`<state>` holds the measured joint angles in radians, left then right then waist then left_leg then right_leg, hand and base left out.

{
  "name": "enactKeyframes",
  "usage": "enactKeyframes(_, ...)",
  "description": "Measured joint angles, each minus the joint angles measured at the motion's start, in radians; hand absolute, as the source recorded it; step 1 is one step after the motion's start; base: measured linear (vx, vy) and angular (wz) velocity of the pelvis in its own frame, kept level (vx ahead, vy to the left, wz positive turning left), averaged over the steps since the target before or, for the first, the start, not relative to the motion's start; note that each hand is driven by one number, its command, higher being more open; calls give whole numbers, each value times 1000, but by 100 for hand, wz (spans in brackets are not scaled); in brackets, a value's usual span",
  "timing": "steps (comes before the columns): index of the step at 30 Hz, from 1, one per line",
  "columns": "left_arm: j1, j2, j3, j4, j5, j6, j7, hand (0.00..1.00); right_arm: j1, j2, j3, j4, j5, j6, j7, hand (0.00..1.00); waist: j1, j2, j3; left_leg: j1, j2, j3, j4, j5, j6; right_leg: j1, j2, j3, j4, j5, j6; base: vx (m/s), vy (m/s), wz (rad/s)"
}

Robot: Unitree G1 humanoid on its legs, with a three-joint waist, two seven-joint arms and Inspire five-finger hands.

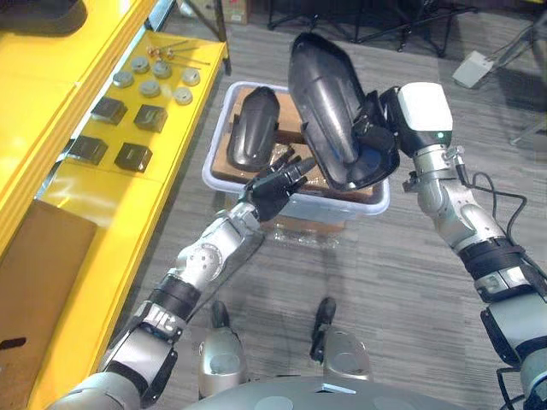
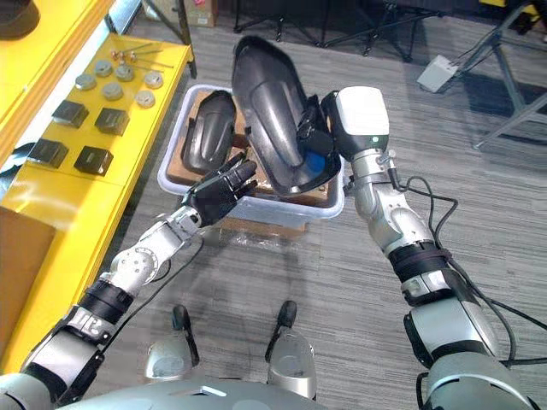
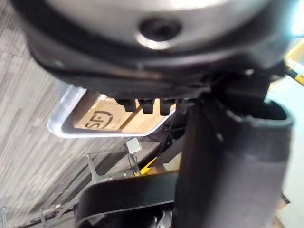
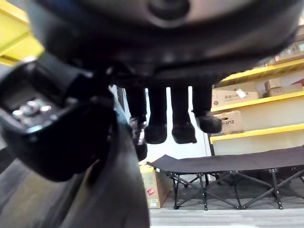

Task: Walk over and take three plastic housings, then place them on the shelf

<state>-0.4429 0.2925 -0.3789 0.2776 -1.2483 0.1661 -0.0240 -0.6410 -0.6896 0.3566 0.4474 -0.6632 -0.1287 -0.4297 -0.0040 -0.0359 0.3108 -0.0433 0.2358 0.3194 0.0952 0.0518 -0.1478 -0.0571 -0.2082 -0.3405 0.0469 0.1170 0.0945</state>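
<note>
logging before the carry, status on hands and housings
Right hand shut on lifted housing above bin. Left hand open near its lower end. Second housing lies in bin. Small parts on yellow shelf.

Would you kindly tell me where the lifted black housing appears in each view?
Left eye view: upper centre, the lifted housing in the right hand.
Right eye view: upper centre, above the bin.
Left wrist view: probably the dark bulk beside the bin.
Right wrist view: probably the dark curve beside the right hand.
Shared landmark: the bin.
</note>
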Motion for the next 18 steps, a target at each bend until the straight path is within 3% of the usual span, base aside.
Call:
enactKeyframes(8, -41, -33, 0, 38, 1, -33, 7, 100, 3, 33, 15, -28, 1, -75, 30, 0, -4, -4, -31, 23, 19, 21, 0, -6, -7, 9, 22, 17, -17, 8, -8, 2, -10, -10)
enactKeyframes(15, -42, -40, -9, 86, 46, -35, 8, 100, 32, 66, 28, -30, 2, -63, 76, 0, 11, -5, -52, 50, 16, 28, -11, -7, -8, 45, 26, 17, -53, 23, -5, 1, 1, 0)
enactKeyframes(16, -42, -40, -11, 86, 46, -35, 9, 0, 38, 66, 28, -30, 3, -62, 76, 0, 13, -5, -53, 52, 16, 28, -11, -7, -9, 48, 26, 17, -54, 23, -5, 0, 0, 0)
enactKeyframes(18, -41, -39, -13, 86, 59, -35, 12, 0, 48, 67, 28, -30, 3, -60, 77, 0, 14, -5, -62, 52, 16, 29, -11, -7, -9, 50, 28, 17, -62, 26, -4, 0, 0, 0)
